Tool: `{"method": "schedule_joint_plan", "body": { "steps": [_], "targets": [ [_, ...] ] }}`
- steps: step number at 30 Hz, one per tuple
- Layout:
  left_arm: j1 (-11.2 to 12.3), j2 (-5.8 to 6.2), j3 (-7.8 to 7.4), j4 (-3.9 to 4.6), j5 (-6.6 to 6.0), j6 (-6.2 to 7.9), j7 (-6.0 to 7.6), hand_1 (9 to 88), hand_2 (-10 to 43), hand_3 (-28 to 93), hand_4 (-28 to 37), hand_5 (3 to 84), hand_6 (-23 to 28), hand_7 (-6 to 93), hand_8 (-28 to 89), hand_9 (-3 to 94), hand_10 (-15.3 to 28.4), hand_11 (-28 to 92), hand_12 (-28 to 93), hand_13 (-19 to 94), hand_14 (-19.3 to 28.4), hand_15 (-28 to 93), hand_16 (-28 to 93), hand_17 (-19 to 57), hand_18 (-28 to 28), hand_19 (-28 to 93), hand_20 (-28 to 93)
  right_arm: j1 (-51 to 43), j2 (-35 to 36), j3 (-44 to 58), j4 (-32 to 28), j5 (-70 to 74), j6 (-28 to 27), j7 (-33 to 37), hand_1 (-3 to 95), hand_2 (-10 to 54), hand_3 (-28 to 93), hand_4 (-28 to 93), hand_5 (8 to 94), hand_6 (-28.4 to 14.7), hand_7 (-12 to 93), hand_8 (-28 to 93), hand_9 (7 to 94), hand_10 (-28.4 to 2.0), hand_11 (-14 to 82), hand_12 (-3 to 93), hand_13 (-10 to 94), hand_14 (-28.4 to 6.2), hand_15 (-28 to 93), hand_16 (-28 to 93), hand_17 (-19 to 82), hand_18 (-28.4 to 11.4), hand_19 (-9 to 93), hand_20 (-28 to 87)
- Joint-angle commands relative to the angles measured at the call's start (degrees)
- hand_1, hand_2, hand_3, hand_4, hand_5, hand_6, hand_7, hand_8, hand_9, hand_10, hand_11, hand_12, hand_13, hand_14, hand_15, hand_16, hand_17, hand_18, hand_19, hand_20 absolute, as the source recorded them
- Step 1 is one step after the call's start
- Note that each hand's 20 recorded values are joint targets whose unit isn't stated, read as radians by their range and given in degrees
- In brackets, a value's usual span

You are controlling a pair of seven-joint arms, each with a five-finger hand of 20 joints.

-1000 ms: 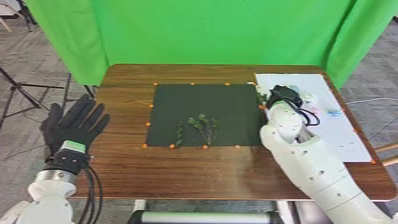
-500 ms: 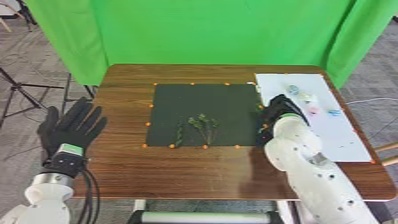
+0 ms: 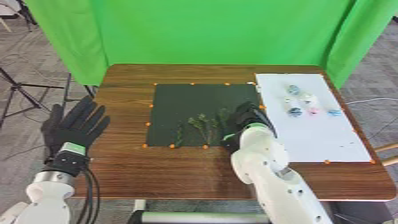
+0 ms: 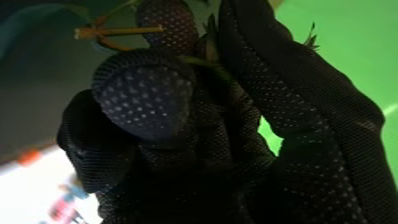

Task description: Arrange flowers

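Now right hand, holding stem, shifted left over dark mat.

The left hand is open, fingers straight and slightly spread, pointing away from the robot. The right arm extends forward; the right hand has its fingers and thumb curled.

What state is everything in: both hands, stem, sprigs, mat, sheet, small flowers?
Left hand: open, fingers spread
Right hand: curled, holding
Green stem: gripped
Dark mat: flat
Sprigs: lying flat
White sheet: flat
Small flowers: loose, spread out
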Motion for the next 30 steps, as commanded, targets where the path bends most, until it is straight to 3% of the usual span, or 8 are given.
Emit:
{"method": "schedule_joint_plan", "body": {
  "steps": [1, 8, 15, 18, 20, 23, 28, 30],
  "targets": [
    [-0.39, -0.72, -0.27, 0.15, 0.22, 0.12, -1.64, 27.9, 11.9, 73, -28.3, 38.5, 7.1, 16.5, -10, 30.0, 12.8, 23, 9, 21, 13.2, 35, -9, -6.0, 13.2, 36, 9, -1.91, -1.37, -0.60, 3.27, -3.24, 4.86, 1.90, 58.0, -9.5, 74, -25, 58.2, -2.8, 74, 19, 90.4, -8.1, 18.5, 48.0, 93, -3.1, 49, 37, 64, -19.3, 93, 43],
    [0.03, -0.85, -0.59, 0.17, -0.19, 0.02, -0.95, 28.1, 11.8, 73, -28.3, 38.5, 7.1, 16.4, -10, 30.0, 12.8, 23, 9, 21, 13.2, 35, -9, -6.0, 13.2, 36, 9, -2.65, -0.24, 0.03, 2.81, -4.13, 4.76, 0.57, 52.2, -9.5, 72, -25, 55.8, -5.2, 68, 15, 85.9, -11.1, 17.8, 41.9, 91, -4.9, 50, 36, 62, -19.3, 93, 44],
    [0.84, -0.78, -1.19, -0.12, -0.35, -0.11, 0.07, 28.7, 10.7, 74, -28.3, 38.4, 7.1, 16.5, -10, 29.9, 12.7, 23, 9, 21, 13.1, 35, -9, -6.0, 13.2, 36, 9, -3.65, 1.04, 0.14, 0.96, -5.06, 3.17, -0.61, 45.1, -9.5, 75, -24, 51.3, -9.8, 58, 9, 75.2, -18.0, 29.8, 25.4, 87, -6.7, 54, 33, 60, -19.5, 93, 45],
    [0.97, -0.72, -1.19, -0.19, -0.44, -0.33, 0.58, 28.9, 10.2, 74, -28.3, 38.3, 7.1, 16.5, -10, 29.8, 12.6, 23, 9, 21, 12.9, 35, -9, -6.0, 13.2, 36, 9, -3.94, 1.57, -0.13, 0.22, -6.03, 3.10, -1.27, 41.6, -9.5, 77, -24, 52.4, -10.6, 55, -12, 72.7, -19.7, 27.8, 20.7, 85, -7.4, 55, 32, 59, -19.7, 93, 44],
    [0.92, -0.63, -1.08, -0.15, -0.68, -0.42, 0.77, 29.0, 10.0, 74, -28.3, 38.3, 7.1, 16.6, -10, 29.7, 12.7, 23, 9, 21, 12.9, 35, -9, -6.0, 13.2, 36, 9, -4.28, 2.04, -0.29, -0.42, -6.87, 3.06, -1.80, 40.6, -9.5, 77, -24, 53.0, -10.5, 51, -19, 70.3, -20.7, 24.6, 19.0, 84, -7.9, 55, 31, 59, -19.8, 93, 43],
    [1.39, -0.51, -1.07, -0.43, -0.94, 0.20, 1.53, 29.1, 9.7, 74, -28.3, 38.0, 7.1, 16.5, -10, 29.5, 12.7, 23, 9, 21, 12.7, 35, -9, -5.9, 13.1, 36, 9, -4.67, 2.55, -0.47, -1.18, -8.22, 2.92, -2.53, 39.7, -9.5, 77, -24, 53.7, -10.7, 47, -18, 68.6, -21.5, 22.2, 17.9, 84, -8.3, 55, 30, 59, -19.8, 93, 43],
    [1.36, -1.02, -1.28, -0.43, -0.86, 0.51, 1.21, 29.2, 9.3, 74, -28.3, 36.2, 6.8, 17.1, -10, 28.0, 12.7, 23, 9, 20, 12.7, 35, -9, -6.0, 13.2, 36, 9, -4.86, 2.93, -0.15, -1.51, -10.73, 2.19, -2.76, 38.5, -9.5, 76, -23, 53.8, -11.4, 41, -15, 65.7, -22.7, 19.4, 16.7, 83, -8.7, 54, 29, 59, -20.0, 93, 42],
    [1.73, -0.83, -1.36, -0.55, -1.11, 0.41, 1.81, 29.3, 9.2, 74, -28.3, 36.0, 6.8, 17.3, -10, 27.7, 12.8, 23, 9, 20, 12.7, 35, -9, -5.9, 13.2, 36, 9, -4.80, 3.26, -0.10, -1.59, -11.89, 2.11, -2.97, 37.8, -9.5, 76, -23, 53.4, -11.7, 40, -14, 64.6, -23.5, 17.9, 16.1, 83, -8.8, 54, 28, 59, -20.0, 93, 42]
  ]
}}
